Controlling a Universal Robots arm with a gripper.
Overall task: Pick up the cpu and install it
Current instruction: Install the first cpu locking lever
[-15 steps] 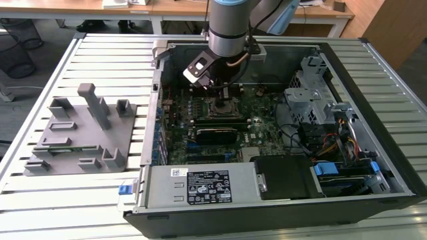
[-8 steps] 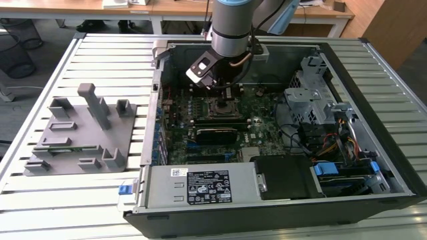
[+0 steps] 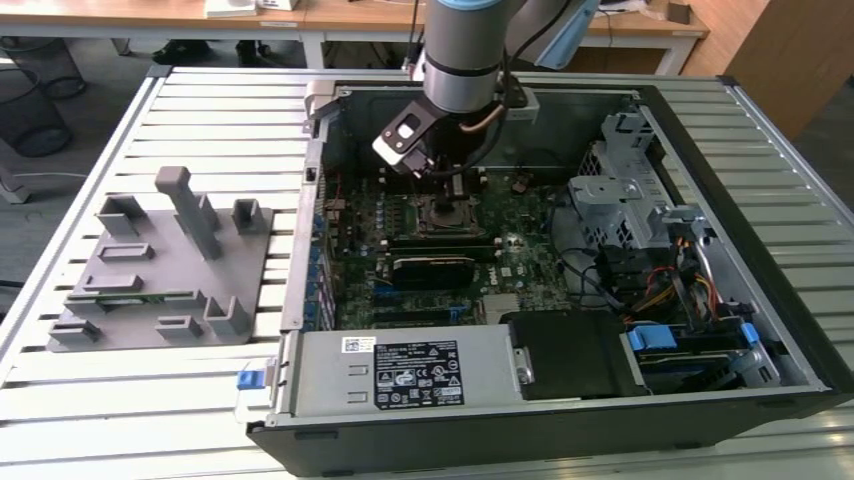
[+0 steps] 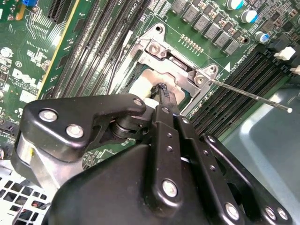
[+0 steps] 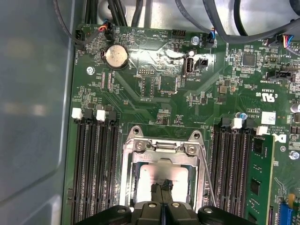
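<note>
The cpu (image 5: 152,180) is a pale silvery square lying flat inside the metal frame of the motherboard socket (image 5: 161,146); in the second wrist view the cpu (image 4: 143,83) shows as a pale patch under the frame. My gripper (image 5: 162,187) hangs straight over it with its two black fingers pressed together, shut, tips at or just above the chip's top; whether they touch it I cannot tell. In the second wrist view the gripper (image 4: 161,90) points down into the socket opening. In the exterior view the gripper (image 3: 451,192) stands over the socket (image 3: 447,216) in the open computer case.
A thin metal socket lever (image 5: 206,180) sticks up beside the frame. Memory slots (image 5: 96,173) flank the socket, and a green memory stick (image 5: 257,180) stands in one. A grey fixture tray (image 3: 160,270) sits outside the case at the exterior view's left. Cables and drive cages (image 3: 627,215) fill the case's other side.
</note>
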